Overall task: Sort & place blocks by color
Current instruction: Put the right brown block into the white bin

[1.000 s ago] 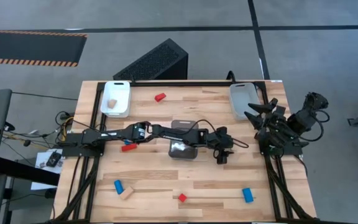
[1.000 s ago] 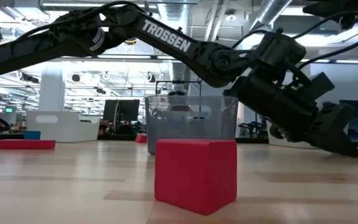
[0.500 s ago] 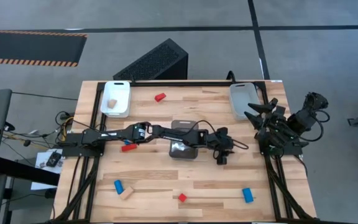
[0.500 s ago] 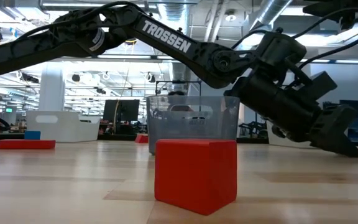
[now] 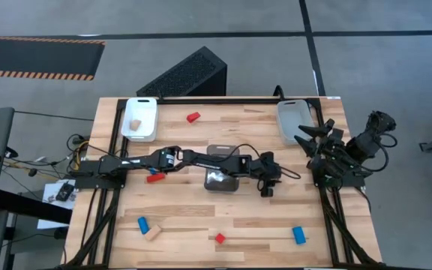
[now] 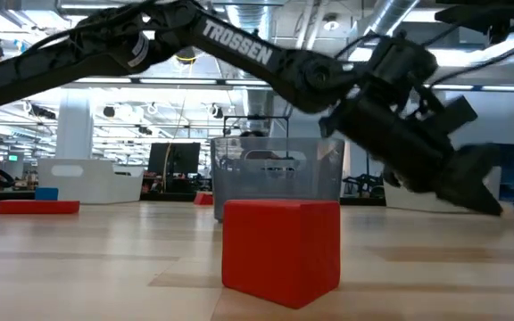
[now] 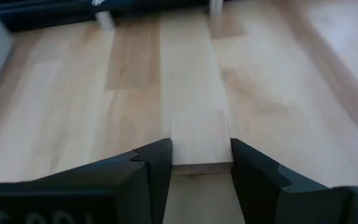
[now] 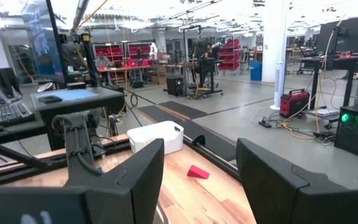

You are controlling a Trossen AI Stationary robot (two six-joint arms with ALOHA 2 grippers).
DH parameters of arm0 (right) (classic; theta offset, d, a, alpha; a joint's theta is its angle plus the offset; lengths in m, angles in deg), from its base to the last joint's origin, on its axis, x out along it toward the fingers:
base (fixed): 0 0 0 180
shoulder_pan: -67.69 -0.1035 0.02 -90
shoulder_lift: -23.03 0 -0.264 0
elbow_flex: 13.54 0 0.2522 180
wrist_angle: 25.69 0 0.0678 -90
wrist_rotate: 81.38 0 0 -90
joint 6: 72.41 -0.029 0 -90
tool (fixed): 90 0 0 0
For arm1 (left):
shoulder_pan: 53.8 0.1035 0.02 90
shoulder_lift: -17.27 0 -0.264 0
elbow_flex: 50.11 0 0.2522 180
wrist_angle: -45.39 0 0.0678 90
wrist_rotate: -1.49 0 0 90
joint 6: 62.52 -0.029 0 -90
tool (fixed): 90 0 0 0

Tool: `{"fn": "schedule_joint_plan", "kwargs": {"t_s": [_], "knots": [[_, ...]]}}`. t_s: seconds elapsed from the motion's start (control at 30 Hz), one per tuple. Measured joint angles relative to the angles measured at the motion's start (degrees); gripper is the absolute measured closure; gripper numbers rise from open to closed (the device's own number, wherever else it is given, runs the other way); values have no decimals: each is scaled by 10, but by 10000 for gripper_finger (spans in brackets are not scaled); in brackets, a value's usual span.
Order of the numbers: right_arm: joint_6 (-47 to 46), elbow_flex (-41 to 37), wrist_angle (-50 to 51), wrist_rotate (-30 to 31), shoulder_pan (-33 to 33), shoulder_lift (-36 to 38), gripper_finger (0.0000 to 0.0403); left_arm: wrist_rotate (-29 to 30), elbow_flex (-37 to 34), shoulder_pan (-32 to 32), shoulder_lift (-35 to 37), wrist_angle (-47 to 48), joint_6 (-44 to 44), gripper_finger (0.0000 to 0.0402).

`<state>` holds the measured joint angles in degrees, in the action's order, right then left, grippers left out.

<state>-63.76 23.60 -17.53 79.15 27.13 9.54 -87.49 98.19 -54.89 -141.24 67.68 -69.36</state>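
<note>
The left end effector point(image 5: 267, 189), right of the counter's point(image 5: 201, 217) centre, is closed on a plain light-wood block point(image 7: 201, 140) whose long axis runs along the fingers. The white plastic tray point(image 5: 147, 135) (one wood block inside) lies well apart, at the far-left corner. The right end effector point(image 5: 310, 147) waits open. I count three red blocks, three blue and three wood.

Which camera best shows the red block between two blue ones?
The low view: the red block fills the foreground, close and side-on. The high view shows it only as a small speck; neither wrist view shows it.
</note>
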Motion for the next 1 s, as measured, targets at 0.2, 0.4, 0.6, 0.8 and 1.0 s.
{"fn": "schedule_joint_plan", "kwargs": {"t_s": [0.2, 0.4, 0.6, 0.8, 1.0], "knots": [[8, 0, -2, 0, 0, 0, 179, 56, 0, 1, 55, 48, -18, 289], [9, 0, 0, 0, 0, 0, 179, 83, 0, 0, 92, 87, -30, 288], [9, 0, 0, -1, 0, 0, 179, 94, 0, 1, 120, 156, -14, 293], [9, 0, 8, -1, 0, 0, 179, 125, 0, -5, 141, 206, -5, 295], [8, 0, 11, -2, -9, 0, 179, 143, 0, -9, 159, 249, 7, 295]]}}
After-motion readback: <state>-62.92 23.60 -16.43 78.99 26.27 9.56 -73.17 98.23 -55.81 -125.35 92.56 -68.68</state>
